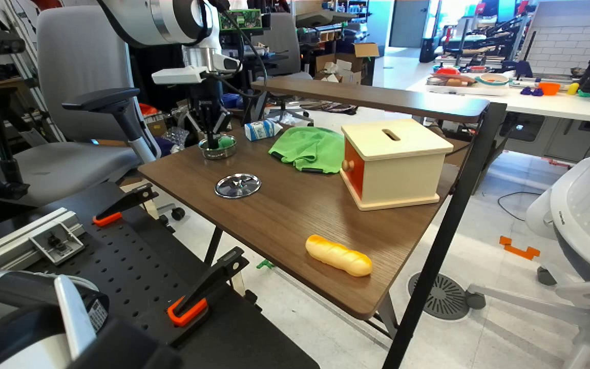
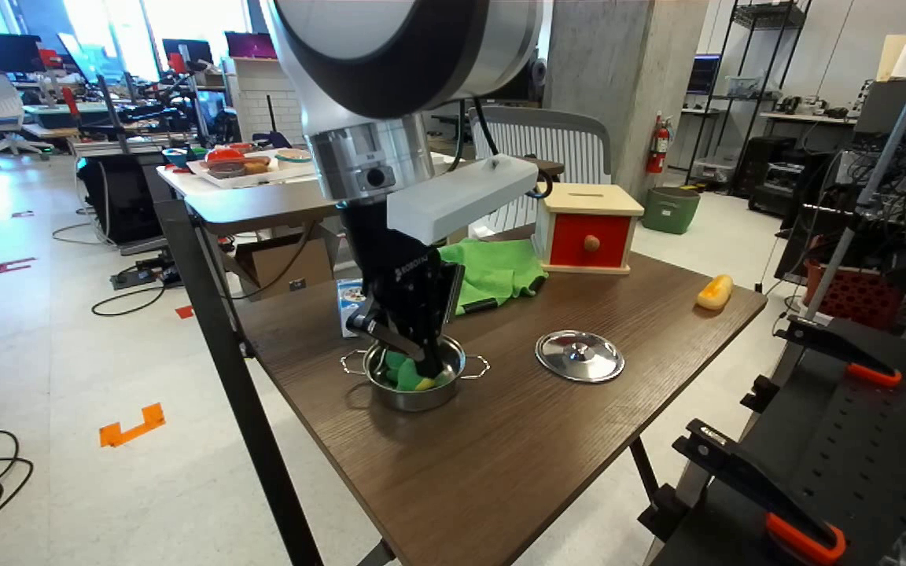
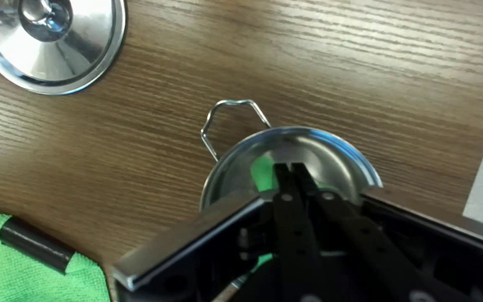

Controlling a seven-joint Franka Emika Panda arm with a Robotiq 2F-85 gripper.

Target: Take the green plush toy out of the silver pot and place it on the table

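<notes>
black end effector [image 2: 428, 366] | pointing down | partway inside silver pot [image 2: 414, 400]

We see a green cloth [image 1: 311, 147] with black strips [image 3: 36, 245] along its edge, just beside a wooden box [image 1: 405, 179] with a slotted top [image 1: 418, 139], red front [image 2: 568, 238] and round knob [image 2: 591, 244]. Near the cloth we find a blue-and-white carton [image 1: 261, 130] (its print we cannot read). A yellow loaf [image 1: 338, 255] lies well apart from the carton. In an exterior view, we spot a fire extinguisher [image 2: 660, 146] and a green bin [image 2: 671, 211].
</notes>
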